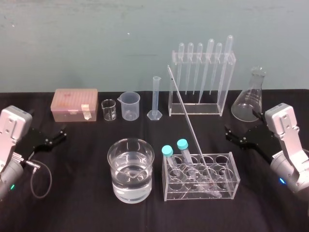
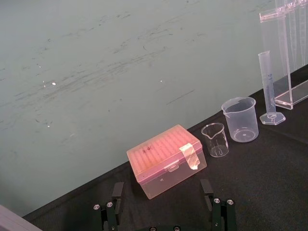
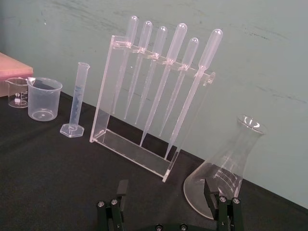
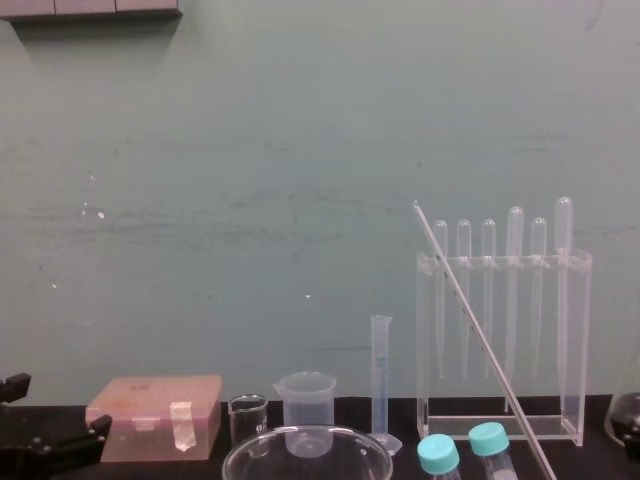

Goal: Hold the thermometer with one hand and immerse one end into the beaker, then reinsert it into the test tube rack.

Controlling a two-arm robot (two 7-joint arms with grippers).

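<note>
Leftmost, parked at the left edge of the head view over the black worktop (image 1: 77, 203): the left hand (image 1: 54, 137), fingers spread wide, holding nothing. Behind it, toward the wall, a pink box (image 1: 76, 104), then a tiny glass beaker (image 1: 109, 110), a plastic spouted beaker (image 1: 130, 106) and a graduated cylinder (image 1: 156, 98). Front and centre, the beaker (image 1: 114, 169), roughly half full of clear liquid. Just right of it, the test tube rack (image 1: 227, 191), low and clear, with two blue-capped tubes (image 1: 167, 151) at its left end. Leaning in that rack, the thermometer (image 1: 189, 123), tip down among the holes, top tilted up and left toward a tall pipette stand (image 1: 227, 82) at the back. Further right, a conical flask (image 1: 251, 99). At the right edge, the right hand (image 1: 236, 137), likewise wide open and empty.
</note>
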